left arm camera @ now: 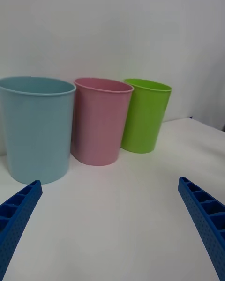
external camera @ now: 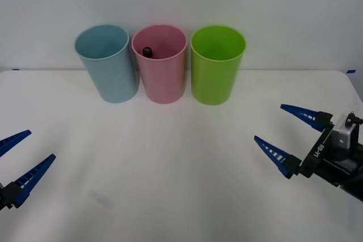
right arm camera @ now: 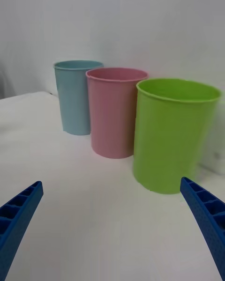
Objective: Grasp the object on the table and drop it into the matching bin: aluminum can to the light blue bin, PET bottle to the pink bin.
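Front view: left claw (external camera: 18, 156) and right claw (external camera: 286, 135) wide open, empty.

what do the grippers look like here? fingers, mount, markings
Both grippers, left and right, have two long blue fingers, tapered to points, ribbed with open cells. The right one sits on a black mount with white lettering and a grey metal wrist block.

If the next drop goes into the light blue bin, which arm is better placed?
Left, probably. The light blue bin stands on the left gripper's side, with bare table between them. The right gripper, also open, would have to pass the lime green bin and pink bin.
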You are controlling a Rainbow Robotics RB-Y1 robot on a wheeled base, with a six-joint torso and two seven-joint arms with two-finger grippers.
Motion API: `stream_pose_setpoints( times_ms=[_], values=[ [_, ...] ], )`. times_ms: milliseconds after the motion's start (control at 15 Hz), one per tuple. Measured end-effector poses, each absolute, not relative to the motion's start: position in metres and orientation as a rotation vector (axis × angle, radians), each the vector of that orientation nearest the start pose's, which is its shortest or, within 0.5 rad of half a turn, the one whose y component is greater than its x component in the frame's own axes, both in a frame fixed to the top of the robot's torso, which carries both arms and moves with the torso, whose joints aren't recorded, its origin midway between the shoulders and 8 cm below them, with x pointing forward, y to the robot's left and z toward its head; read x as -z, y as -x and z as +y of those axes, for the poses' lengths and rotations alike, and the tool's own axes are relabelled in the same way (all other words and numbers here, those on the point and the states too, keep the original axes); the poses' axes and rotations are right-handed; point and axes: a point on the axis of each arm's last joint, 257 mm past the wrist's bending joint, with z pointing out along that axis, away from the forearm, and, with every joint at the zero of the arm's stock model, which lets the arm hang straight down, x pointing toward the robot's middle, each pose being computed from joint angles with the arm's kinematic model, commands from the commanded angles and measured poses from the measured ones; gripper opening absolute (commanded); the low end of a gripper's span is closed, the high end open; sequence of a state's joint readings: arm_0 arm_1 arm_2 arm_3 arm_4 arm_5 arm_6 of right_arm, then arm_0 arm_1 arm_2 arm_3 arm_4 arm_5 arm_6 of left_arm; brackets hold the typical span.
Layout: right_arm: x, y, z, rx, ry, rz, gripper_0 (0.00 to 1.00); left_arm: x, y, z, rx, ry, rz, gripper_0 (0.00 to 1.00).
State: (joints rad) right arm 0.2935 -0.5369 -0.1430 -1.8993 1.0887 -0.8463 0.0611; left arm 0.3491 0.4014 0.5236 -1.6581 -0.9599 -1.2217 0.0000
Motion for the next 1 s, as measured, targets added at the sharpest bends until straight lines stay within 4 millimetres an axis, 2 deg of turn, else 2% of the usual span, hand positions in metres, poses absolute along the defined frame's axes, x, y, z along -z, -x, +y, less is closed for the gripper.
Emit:
stream_pose_setpoints(
  times_ms=[533,1000],
  values=[
    [0.207,-0.333,-0.245,-0.441,0.747,1.510,1.00,0.169,-0.342,0.330,0.567,-0.465,1.441,1.00],
    [0.238,-0.306,-0.264,-0.530,0.796,1.548,1.00,0.169,-0.342,0.330,0.567,-0.465,1.441,1.00]
  ],
)
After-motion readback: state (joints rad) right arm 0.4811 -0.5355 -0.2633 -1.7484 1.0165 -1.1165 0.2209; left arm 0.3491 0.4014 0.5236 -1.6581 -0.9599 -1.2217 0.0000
